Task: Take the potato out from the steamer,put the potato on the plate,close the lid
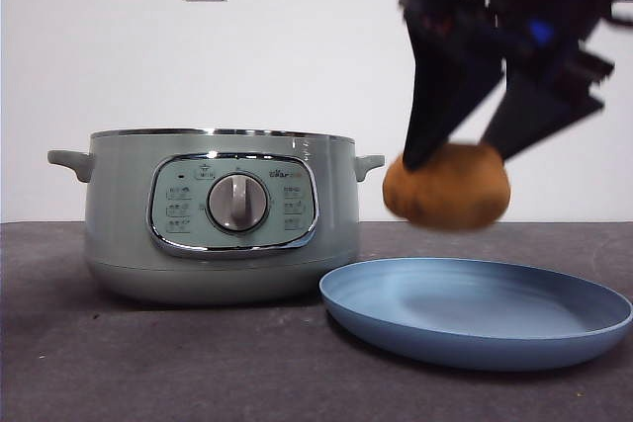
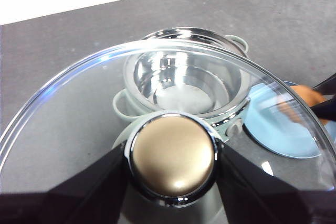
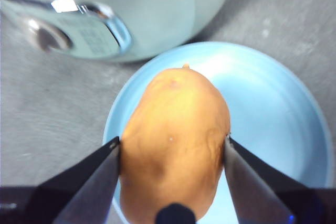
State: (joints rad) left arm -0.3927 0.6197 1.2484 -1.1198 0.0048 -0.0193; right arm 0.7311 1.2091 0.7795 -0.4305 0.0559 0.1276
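Right gripper (image 1: 457, 157) clamped on potato (image 1: 447, 186), one jaw on each long flank; held in air above plate (image 1: 475, 311), clear of its surface. In the front view, long axis roughly level; in the right wrist view, running lengthwise between the jaws, narrower end toward steamer (image 1: 218, 214). Steamer open, standing just beside plate. Left gripper (image 2: 173, 166) closed on knob of lid (image 2: 79, 108), lid held aloft to one side of steamer.

My front camera sat low, level with the steamer (image 1: 218, 214); both wrist cameras looked down, sharing the plate (image 3: 273, 114), probably blurred.
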